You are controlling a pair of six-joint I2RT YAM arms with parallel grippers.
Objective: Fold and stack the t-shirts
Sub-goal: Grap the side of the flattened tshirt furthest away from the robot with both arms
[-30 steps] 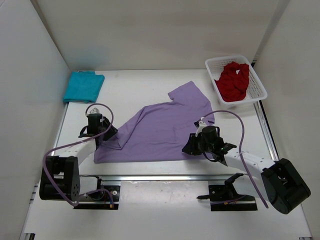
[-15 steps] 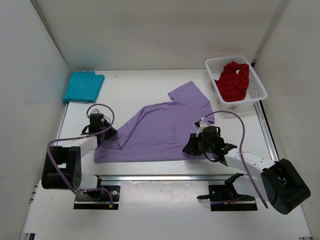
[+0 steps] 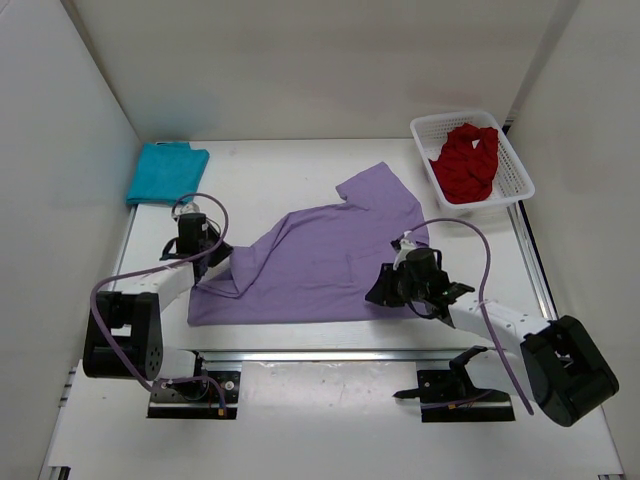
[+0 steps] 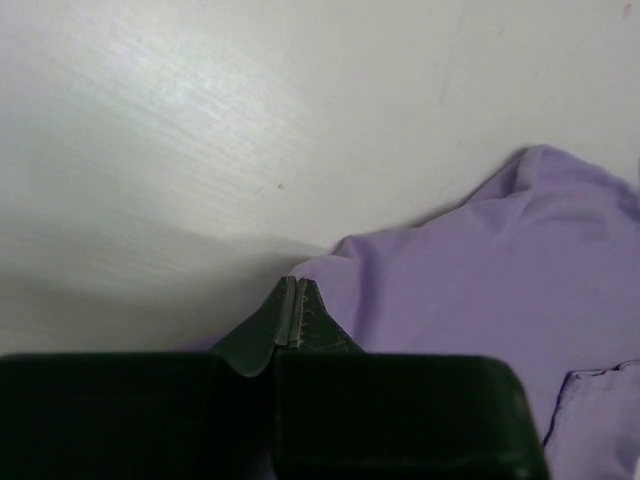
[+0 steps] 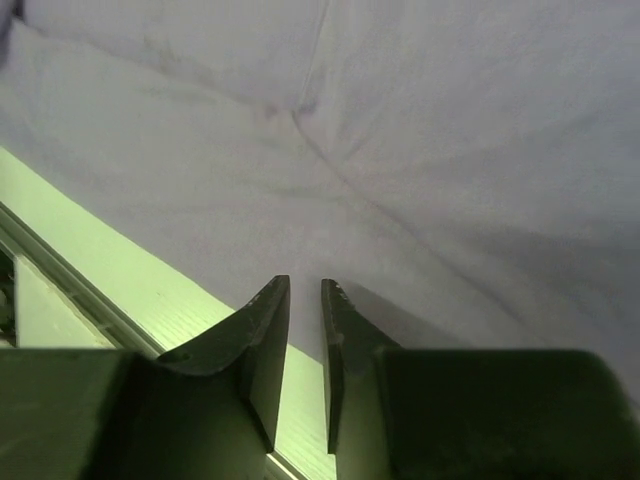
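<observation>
Purple shirt (image 3: 320,260): lying spread and creased in the middle of the table (image 3: 260,175), one sleeve pointing toward twelve o'clock.
Teal shirt (image 3: 167,172): lying folded at ten o'clock.
Red shirt (image 3: 467,160): lying crumpled in the white basket (image 3: 521,178) at two o'clock.
Left gripper (image 3: 215,262): touching the purple shirt's nine o'clock edge.
Right gripper (image 3: 378,292): sitting over its four o'clock edge.

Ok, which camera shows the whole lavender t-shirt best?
Top external: the light lavender cloth t-shirt lies whole in frame. Left wrist shows only one edge at the left claw; right wrist, just close-up wrinkles.
</observation>
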